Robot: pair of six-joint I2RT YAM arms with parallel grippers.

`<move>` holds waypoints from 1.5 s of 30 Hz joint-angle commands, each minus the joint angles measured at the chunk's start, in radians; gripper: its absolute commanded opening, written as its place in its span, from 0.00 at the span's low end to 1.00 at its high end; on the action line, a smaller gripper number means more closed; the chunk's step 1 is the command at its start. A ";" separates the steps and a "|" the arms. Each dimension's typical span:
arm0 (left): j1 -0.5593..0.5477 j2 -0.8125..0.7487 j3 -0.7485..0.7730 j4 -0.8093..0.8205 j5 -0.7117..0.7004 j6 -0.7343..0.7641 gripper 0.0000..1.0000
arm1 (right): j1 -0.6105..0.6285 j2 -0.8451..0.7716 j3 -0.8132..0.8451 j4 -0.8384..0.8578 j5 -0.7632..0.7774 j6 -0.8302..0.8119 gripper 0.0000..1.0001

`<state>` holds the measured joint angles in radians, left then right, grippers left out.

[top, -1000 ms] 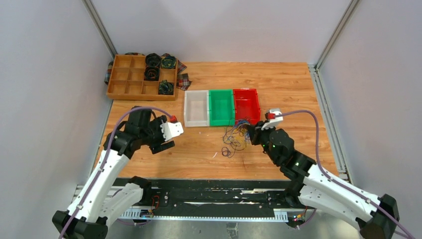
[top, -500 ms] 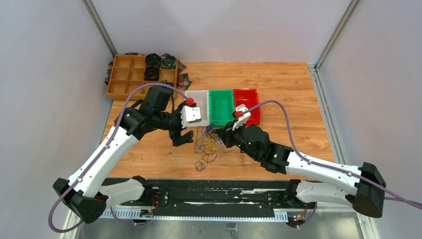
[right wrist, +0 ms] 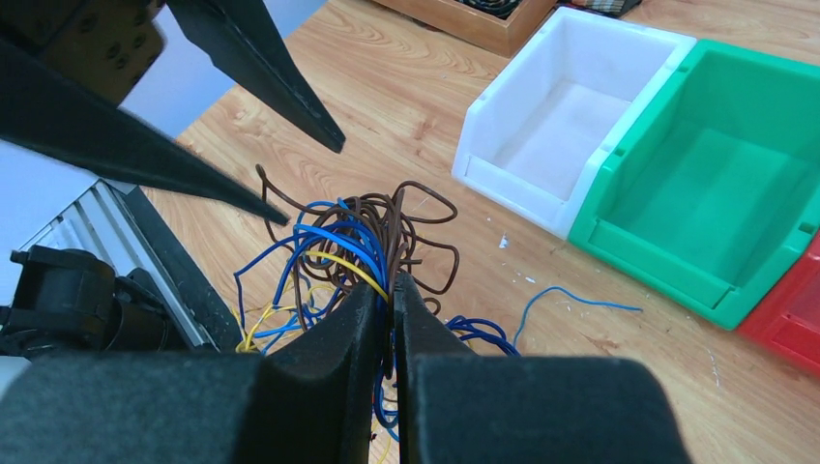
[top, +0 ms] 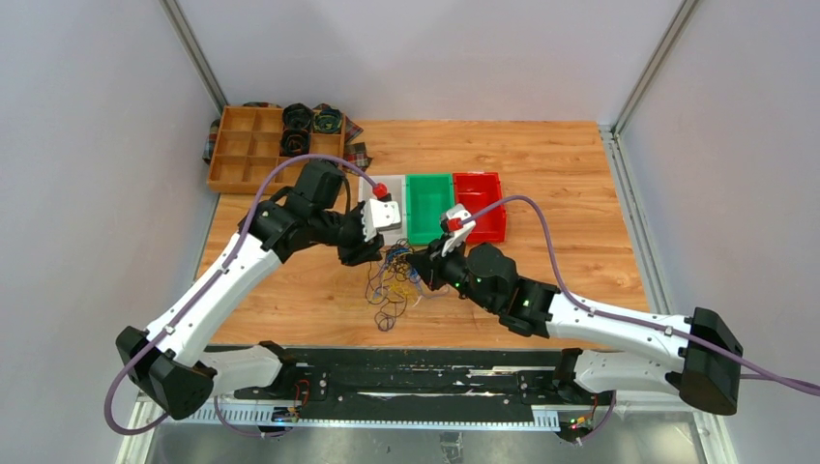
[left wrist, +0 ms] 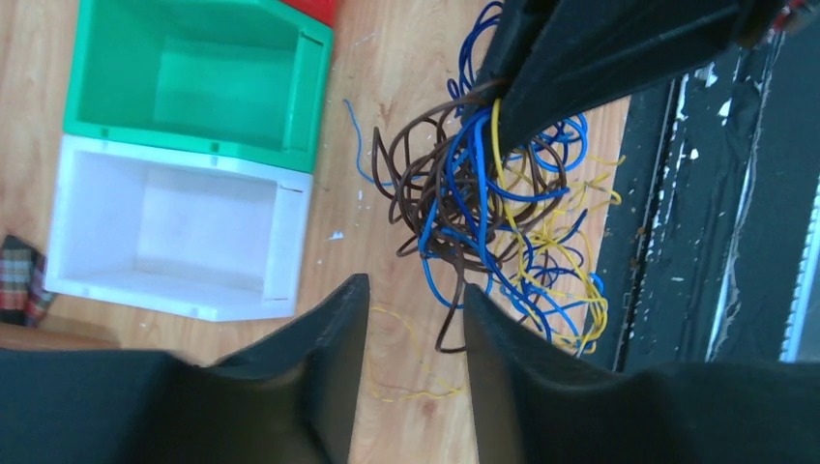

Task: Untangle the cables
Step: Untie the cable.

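right claw (right wrist: 395,285) clenched on the cables (right wrist: 338,242) — brown, blue and yellow strands run up into the shut tips, and the rest of the knot hangs and spreads below them. from the left wrist view the same bundle (left wrist: 483,193) fans out under the dark right fingers, brown loops on top, blue through the middle, yellow mostly at the near edge of the bench (top: 541,155).

left claw (left wrist: 414,290) released: fingers apart with a clear gap, pointed at the tangle from the white-bin side. one brown loop end shows in line with the gap; cannot tell whether it touches either finger.

top view: both claws meet over the tangle (top: 392,285), which hangs above the wood just in front of the white bin (top: 368,188) and green bin (top: 430,177); red bin (top: 479,177) is next in the row, to the right. a few dark loops trail toward the near edge.

one blue strand (right wrist: 580,300) lies apart from the knot, near the green bin's front wall. a thin yellow strand (left wrist: 406,387) lies flat on the wood — under the left fingers.

wooden compartment tray (top: 271,188) at far left corner, holding dark cable rolls (top: 297,118).
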<state>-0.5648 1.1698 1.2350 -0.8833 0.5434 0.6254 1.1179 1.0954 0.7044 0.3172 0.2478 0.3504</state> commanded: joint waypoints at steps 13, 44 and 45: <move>-0.024 -0.042 0.077 -0.006 0.020 -0.123 0.01 | 0.019 -0.009 -0.026 0.119 0.170 0.036 0.57; -0.075 -0.008 0.464 -0.198 0.138 -0.217 0.00 | 0.053 0.422 0.148 0.296 0.305 -0.118 0.59; -0.075 -0.004 0.497 -0.204 0.142 -0.222 0.00 | 0.044 0.438 0.124 0.303 0.314 -0.108 0.58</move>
<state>-0.6270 1.1584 1.6207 -1.0569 0.6220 0.4419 1.1835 1.4708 0.8471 0.5797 0.4603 0.2684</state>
